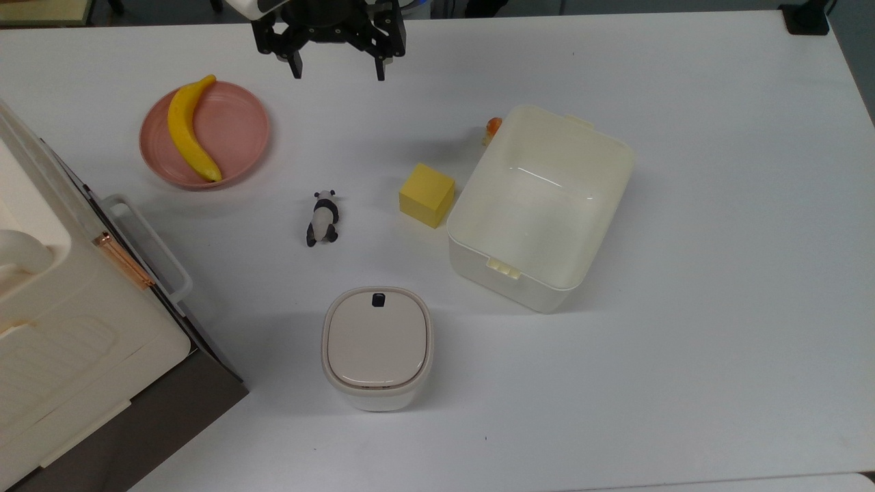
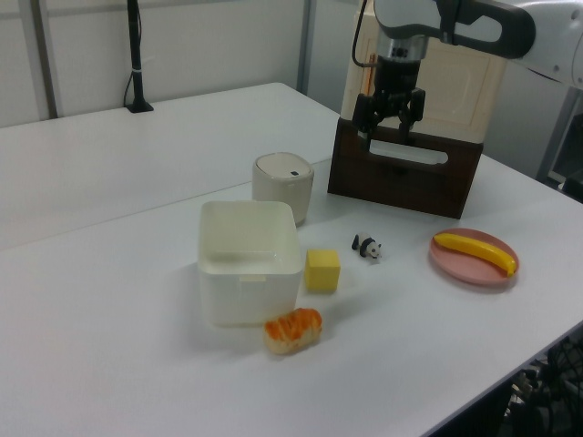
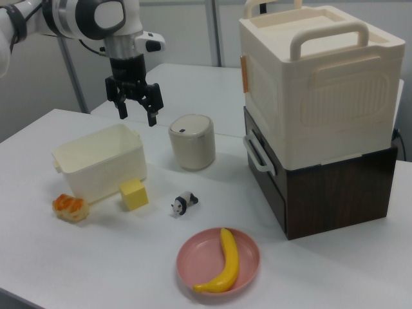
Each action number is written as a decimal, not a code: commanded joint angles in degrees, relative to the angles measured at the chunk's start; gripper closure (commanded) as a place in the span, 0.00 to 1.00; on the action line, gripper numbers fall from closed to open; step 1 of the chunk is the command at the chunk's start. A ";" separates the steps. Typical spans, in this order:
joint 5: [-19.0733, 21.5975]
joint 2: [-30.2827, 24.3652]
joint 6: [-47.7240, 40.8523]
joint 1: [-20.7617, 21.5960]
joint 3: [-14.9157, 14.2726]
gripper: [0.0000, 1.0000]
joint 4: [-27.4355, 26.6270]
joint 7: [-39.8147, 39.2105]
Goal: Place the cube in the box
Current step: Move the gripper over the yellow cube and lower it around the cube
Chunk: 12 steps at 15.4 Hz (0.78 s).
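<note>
One cube sits on the tabletop near its middle, just beside the box at the top view's left of it, not quite touching as far as I can see. A panda lies a little further to the top view's left, a lidded bin nearer the top view's bottom edge. A plate with a banana rests near the top view's upper left. Up above the far edge, the hand hangs spread wide, holding nothing, well apart from the cube.
</note>
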 commanded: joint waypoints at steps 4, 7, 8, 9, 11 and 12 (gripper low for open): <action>0.86 -0.99 -0.11 0.74 -0.06 0.00 -2.90 0.78; 0.86 -1.34 0.06 0.83 -0.06 0.00 -4.49 -7.44; 0.86 -1.34 0.06 0.83 -0.06 0.00 -4.92 -10.70; 0.51 -1.43 0.15 0.91 -0.06 0.00 -5.88 -13.09; 0.24 -1.26 1.63 1.35 -0.06 0.00 -7.64 -21.85; 0.16 -1.26 2.69 2.14 -0.23 0.00 -9.22 -27.38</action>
